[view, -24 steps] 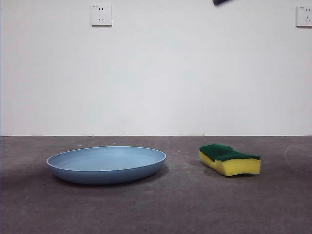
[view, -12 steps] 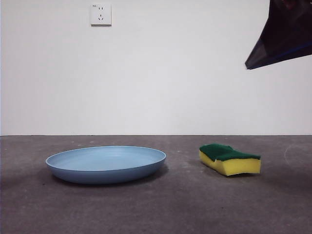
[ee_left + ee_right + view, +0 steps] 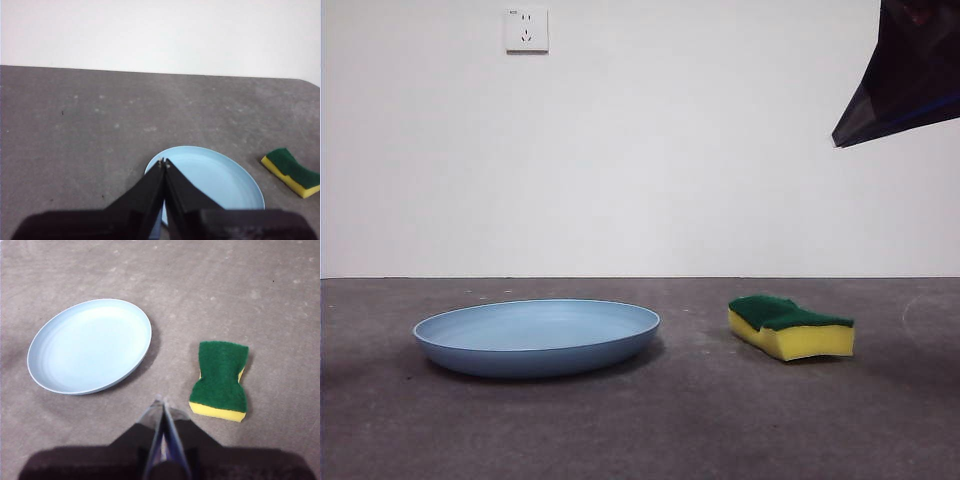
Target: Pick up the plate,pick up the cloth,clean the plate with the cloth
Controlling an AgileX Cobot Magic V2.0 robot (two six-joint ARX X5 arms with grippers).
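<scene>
While neither task item is yet held, the step in hand is judged to be the approach before the first pick.

Front view: the plate (image 3: pixel 537 337) lies flat on the desk (image 3: pixel 700 420). The cloth (image 3: pixel 791 327), in fact a yellow sponge with a green scouring layer uppermost, lies well apart from it. A dark arm section (image 3: pixel 905 70) enters at a top corner, high above the desk; this view does not show which arm it is.

Left wrist view: the left gripper (image 3: pixel 163 162) is held high and short of the plate (image 3: pixel 215 175), pointing nearly level, jaws pressed together and empty. The cloth (image 3: pixel 292 171) lies off to one side.

Right wrist view: the right gripper (image 3: pixel 161 401) hangs above bare desk between the plate (image 3: pixel 90 345) and the cloth (image 3: pixel 220 380), jaws closed and empty.

Next move, as a judgement: each pair of jaws must open before descent, the left onto the plate rim, the right across the narrow waist of the cloth.
</scene>
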